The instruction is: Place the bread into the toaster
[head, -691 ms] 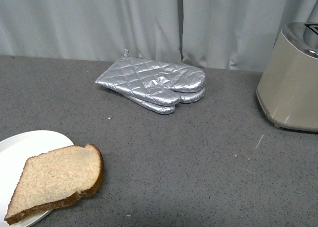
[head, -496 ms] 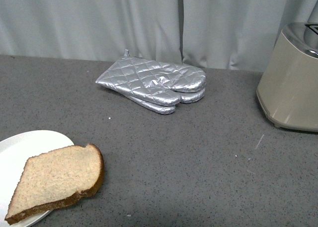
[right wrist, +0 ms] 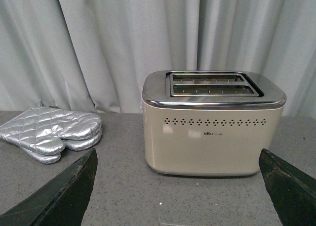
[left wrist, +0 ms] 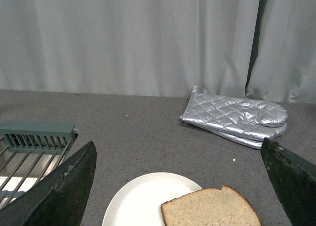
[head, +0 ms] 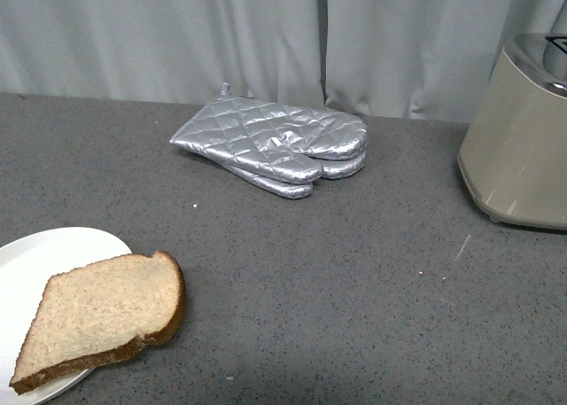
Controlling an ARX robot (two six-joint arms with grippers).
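The grey counter [head: 354,290] holds everything, and the toaster [head: 518,148] stands at its far right, upright with its 2 slots [right wrist: 212,83] facing up and empty, so a slice can drop in from above. My right gripper [right wrist: 177,154] faces it squarely with its fingers spread wide and nothing between them. I judge it is only waiting there. The silver oven mitts [head: 270,144] lie stacked at the back near the curtain, out of the line between slice and toaster. The white plate [head: 35,263] sits at the near left, and the bread [head: 102,316] lies flat on it with its rounded crust end hanging over the rim onto the counter. That overhang gives an edge to pinch. My left gripper [left wrist: 177,144] hangs above and short of the slice, fingers [left wrist: 69,186] spread wide and touching nothing, apparently open that far to take the bread's width.
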